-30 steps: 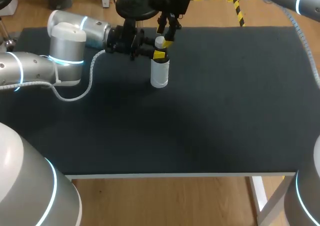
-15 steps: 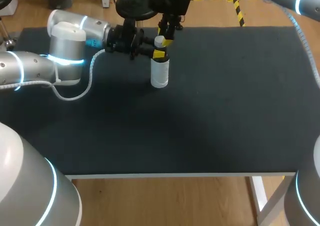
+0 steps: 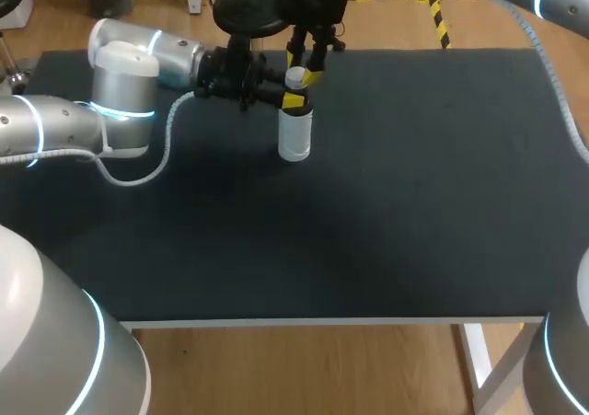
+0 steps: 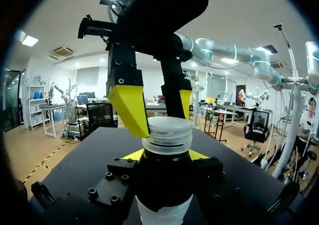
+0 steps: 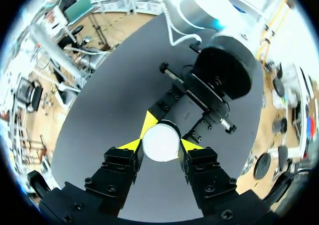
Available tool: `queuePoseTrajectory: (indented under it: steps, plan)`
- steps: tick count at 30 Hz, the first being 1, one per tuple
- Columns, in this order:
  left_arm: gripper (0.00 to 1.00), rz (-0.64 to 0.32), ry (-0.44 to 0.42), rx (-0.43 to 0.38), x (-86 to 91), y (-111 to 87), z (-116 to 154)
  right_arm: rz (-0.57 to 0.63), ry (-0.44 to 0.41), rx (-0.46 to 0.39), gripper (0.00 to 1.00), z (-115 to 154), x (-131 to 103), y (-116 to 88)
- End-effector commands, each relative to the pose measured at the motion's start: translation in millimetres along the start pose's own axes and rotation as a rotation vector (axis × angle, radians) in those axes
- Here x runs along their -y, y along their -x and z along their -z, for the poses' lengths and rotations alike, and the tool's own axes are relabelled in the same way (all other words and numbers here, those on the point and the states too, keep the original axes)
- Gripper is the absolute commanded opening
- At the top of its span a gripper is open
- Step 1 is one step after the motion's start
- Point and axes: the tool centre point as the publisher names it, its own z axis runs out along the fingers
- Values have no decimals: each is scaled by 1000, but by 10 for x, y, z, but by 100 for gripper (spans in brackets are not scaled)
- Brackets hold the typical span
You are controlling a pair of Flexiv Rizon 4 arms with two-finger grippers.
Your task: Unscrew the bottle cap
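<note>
Over the last second the right gripper (image 3: 302, 71) has closed on the bottle cap (image 5: 160, 142) and turned slightly around it, while the left arm and the bottle (image 3: 294, 139) have kept their place. Closest in, the right gripper's two yellow tips press the white cap from opposite sides in a narrow hold. Just beneath them the left gripper (image 4: 166, 156) clamps the bottle's neck, one yellow tip on either side. The body stands below it on the dark table (image 3: 414, 203). Several things could go wrong from here. The right fingers appear to sit high on the ribbed cap, so a twist may skid over the ribs and leave it tight. If the left hold is weak, the bottle could turn with the cap or tip over. The two sets of fingers are also so close that they might clash. No brand, label or writing can be read on the bottle or cap.
</note>
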Motion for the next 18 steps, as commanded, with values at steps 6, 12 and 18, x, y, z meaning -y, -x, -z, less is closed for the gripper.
queuePoseTrajectory:
  steps: [6,12,18]
  plan:
    - [0,1,1,-2,-16,22,4,209,85,-23,0,5,-13,49]
    - [0,1,1,-2,-16,22,4,314,113,-38,0,4,-17,50]
    - [0,1,1,-2,-16,22,4,396,85,-87,0,5,-24,47]
